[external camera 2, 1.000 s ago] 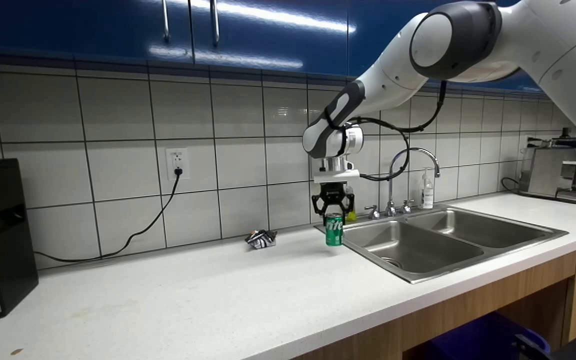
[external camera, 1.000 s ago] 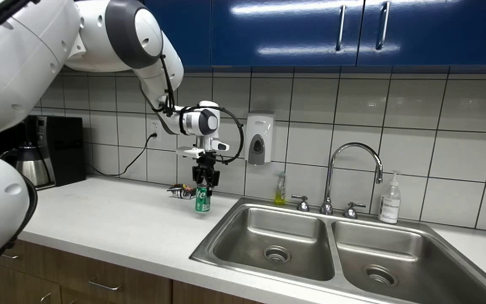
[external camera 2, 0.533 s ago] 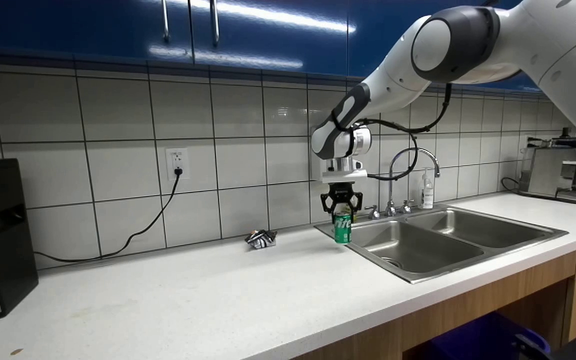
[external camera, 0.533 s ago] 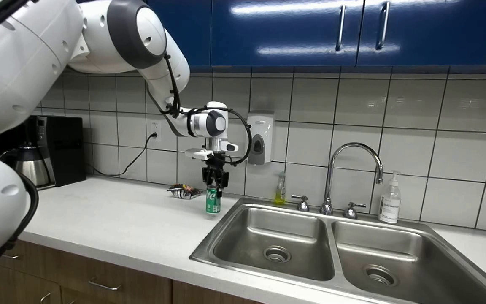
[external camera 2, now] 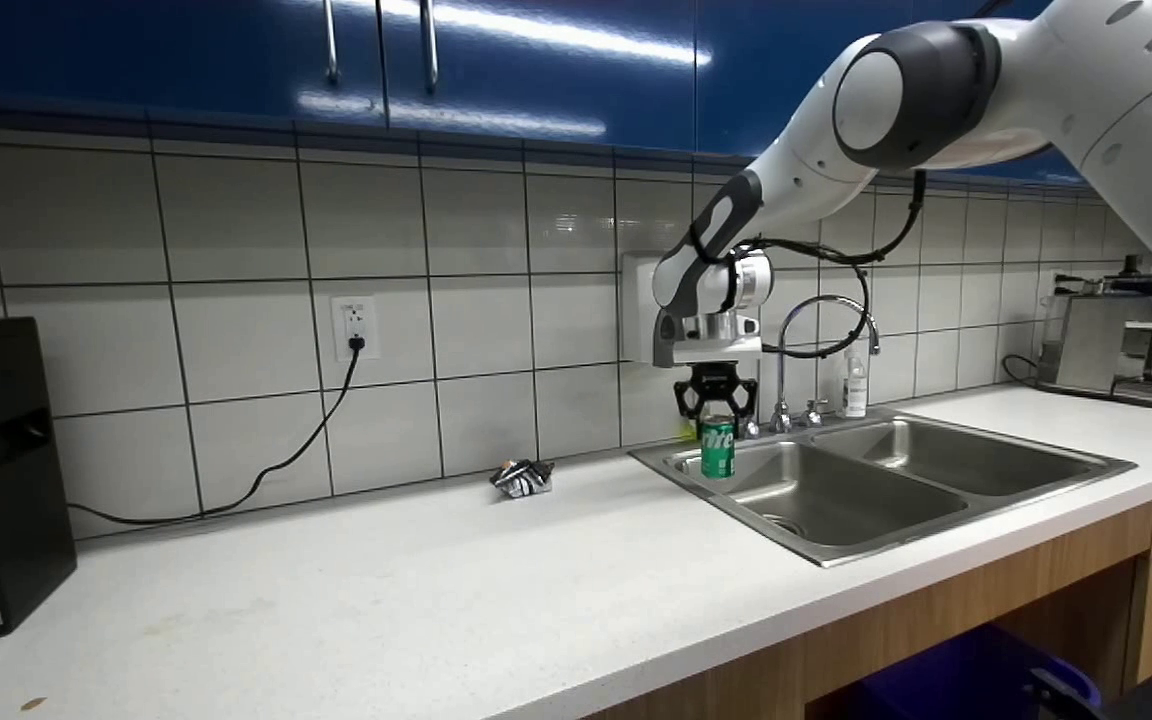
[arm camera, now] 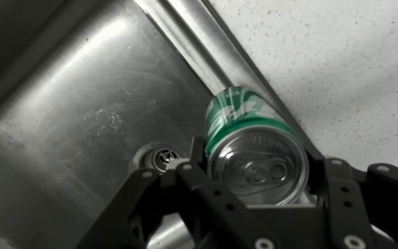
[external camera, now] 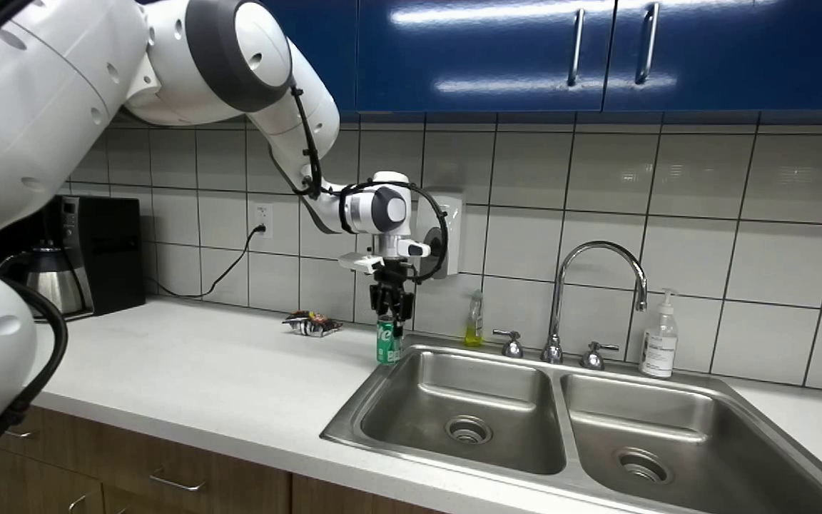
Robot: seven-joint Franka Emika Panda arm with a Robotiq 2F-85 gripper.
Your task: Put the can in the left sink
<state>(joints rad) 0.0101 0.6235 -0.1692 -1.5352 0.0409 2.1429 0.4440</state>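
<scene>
Arm (external camera: 168, 71) comes in from the side, bends over and slopes down to the wrist (external camera: 389, 207), with the claw (external camera 2: 718, 428) pointing pretty much straight down. The claw's clamped on the can (external camera 2: 718, 452), gripping it from both sides up near its silvery top, and the can's upright in both exterior views. It's right at the edge of the left sink (external camera: 479, 389), overlapping the rim (arm camera: 219, 48) on the worktop (external camera: 190, 357) side in the wrist view.

Counts: one can, two basins including the neighbouring basin (external camera: 639, 428), two drains (external camera: 469, 430), one faucet (external camera: 555, 314), two tap handles (external camera: 593, 357), one squirt bottle (external camera: 474, 328) with yellow-green liquid, one pump bottle (external camera: 659, 348), one crumpled wrapper (external camera 2: 523, 478), one coffee maker (external camera: 108, 257), one espresso machine (external camera 2: 1086, 340).

Stuff that's blocked: the wrist covers a chunk of the wall dispenser (external camera: 454, 228) in an exterior view, and the arm's in front of part of the coffee maker there too. In the wrist view the claw hides some of a drain. The blue bin (external camera 2: 976, 670) under the worktop runs off the bottom of an exterior view. Honestly can't tell whether the can's base is touching the rim or just above it.
</scene>
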